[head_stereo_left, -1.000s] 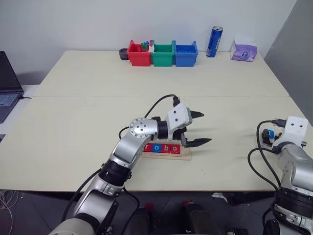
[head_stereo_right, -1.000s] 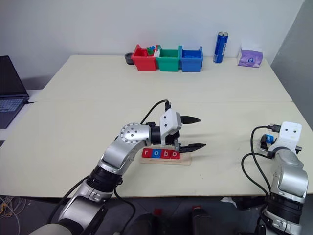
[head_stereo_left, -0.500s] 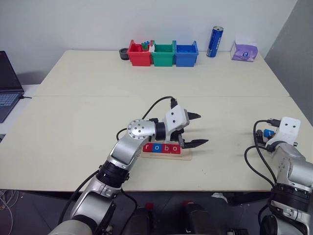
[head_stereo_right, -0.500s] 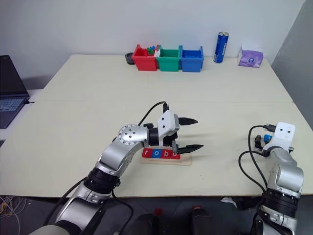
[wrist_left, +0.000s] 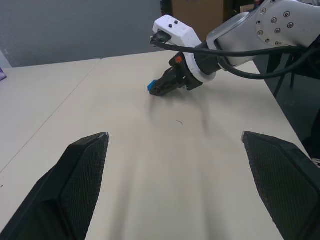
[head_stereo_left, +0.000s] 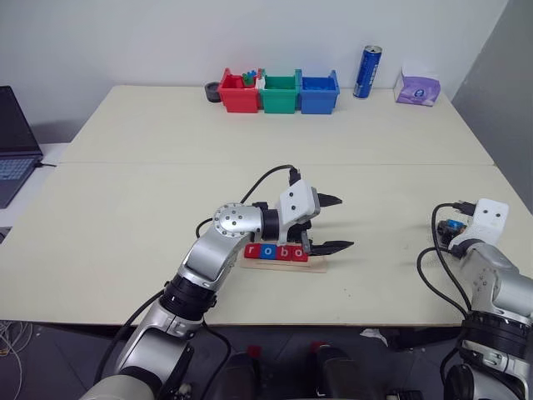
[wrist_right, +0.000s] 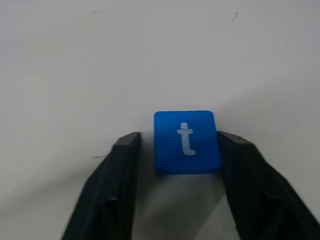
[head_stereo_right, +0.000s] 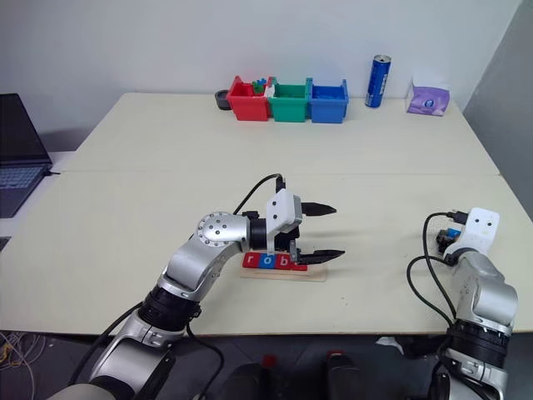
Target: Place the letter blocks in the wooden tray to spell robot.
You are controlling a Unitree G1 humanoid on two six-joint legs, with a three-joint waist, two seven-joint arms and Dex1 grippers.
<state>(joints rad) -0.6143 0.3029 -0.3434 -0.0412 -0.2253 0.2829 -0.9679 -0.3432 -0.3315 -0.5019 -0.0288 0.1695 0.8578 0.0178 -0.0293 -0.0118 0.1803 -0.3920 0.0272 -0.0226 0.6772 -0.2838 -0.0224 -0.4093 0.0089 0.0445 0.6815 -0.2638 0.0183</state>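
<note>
The wooden tray lies near the table's front edge, and the letter blocks in it read r, o, b, o. My left gripper hovers open just past the tray's right end, pointing right, with nothing between its fingers. At the far right, a blue block with a white t lies flat on the table. My right gripper is closing on it, one finger on each side. From the left wrist view, the right gripper shows low on the table with the blue block at its tip.
Red, green and blue bins stand in a row at the back, with a black roll beside the red one. A blue can and a tissue pack stand back right. A laptop sits at the left.
My right hand has edged slightly forward and down at the blue t block. The left arm has held still over the tray's right end.
</note>
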